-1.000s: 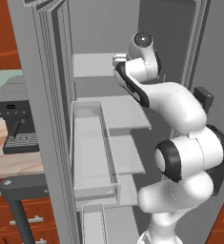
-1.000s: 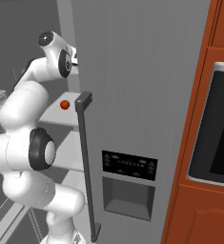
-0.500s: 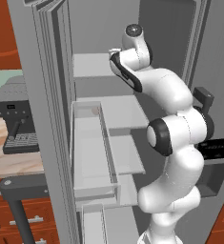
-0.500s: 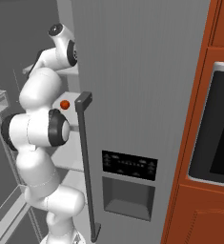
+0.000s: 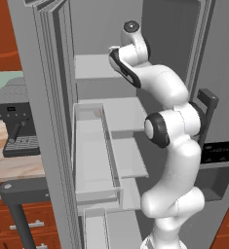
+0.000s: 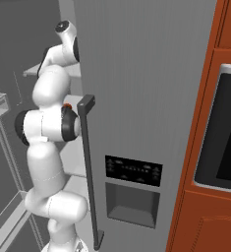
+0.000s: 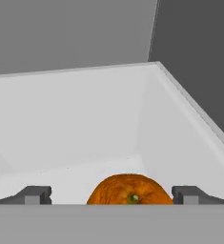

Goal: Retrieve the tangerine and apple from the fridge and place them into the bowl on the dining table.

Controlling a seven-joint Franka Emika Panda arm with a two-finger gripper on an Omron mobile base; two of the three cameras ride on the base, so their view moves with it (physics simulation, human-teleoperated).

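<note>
The tangerine (image 7: 129,189), a bright orange ball, lies on a white shelf (image 7: 85,124) inside the fridge (image 5: 38,121), low in the hand view. My gripper (image 7: 111,196) is open, with one dark fingertip on each side of the tangerine and a gap between the left tip and the fruit. My arm (image 5: 160,82) reaches up onto the fridge's upper shelf. A small red spot, apparently the apple (image 6: 67,105), peeks out on a lower shelf beside my arm and the shut right door (image 6: 151,88).
The open left door carries clear bins (image 5: 94,160) close to my arm. A dark coffee machine (image 5: 16,116) stands on a wooden counter at the left. The right door has a long handle (image 6: 87,167) and a dispenser panel (image 6: 133,170); an oven (image 6: 225,133) sits beyond it.
My arm has stretched up and deeper into the fridge, toward the upper shelf. The jaws have stayed open.
</note>
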